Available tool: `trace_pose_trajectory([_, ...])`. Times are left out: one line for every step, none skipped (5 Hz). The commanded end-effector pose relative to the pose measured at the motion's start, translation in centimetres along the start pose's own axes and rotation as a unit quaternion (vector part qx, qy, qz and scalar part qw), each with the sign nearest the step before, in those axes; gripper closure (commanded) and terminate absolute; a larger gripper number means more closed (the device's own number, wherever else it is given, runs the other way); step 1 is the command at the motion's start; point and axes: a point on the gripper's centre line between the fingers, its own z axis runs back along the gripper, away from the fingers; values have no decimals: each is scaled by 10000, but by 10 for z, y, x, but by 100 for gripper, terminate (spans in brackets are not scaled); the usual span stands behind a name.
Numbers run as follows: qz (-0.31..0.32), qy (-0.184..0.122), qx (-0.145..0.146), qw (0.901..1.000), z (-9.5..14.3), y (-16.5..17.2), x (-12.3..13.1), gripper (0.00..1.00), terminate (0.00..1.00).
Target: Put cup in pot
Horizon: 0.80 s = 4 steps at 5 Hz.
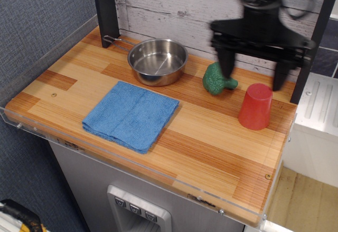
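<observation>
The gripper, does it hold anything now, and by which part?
Nothing is held. The gripper is open above the red cup, which stands alone on the counter.

Soft, even, fairly bright light falls from above on the wooden counter (200, 137), so shadows stay faint. The steel pot (158, 61) carries bright reflections inside its bowl. The gripper (254, 76) is smeared by motion blur, its edges unclear; the cloth (131, 114) and red cup (255, 107) look sharp.
</observation>
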Motion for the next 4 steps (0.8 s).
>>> trace_pose_trajectory([-446, 214, 148, 9987, -20, -29, 23, 0, 0])
trace_pose_trajectory([-421, 267, 204, 9985, -23, -25, 24, 0, 0])
trace_pose_trajectory([-355, 249, 240, 9988, -18, -18, 26, 0, 0])
trace_pose_trajectory([-251, 313, 367, 9985, -22, -10, 28, 0, 0])
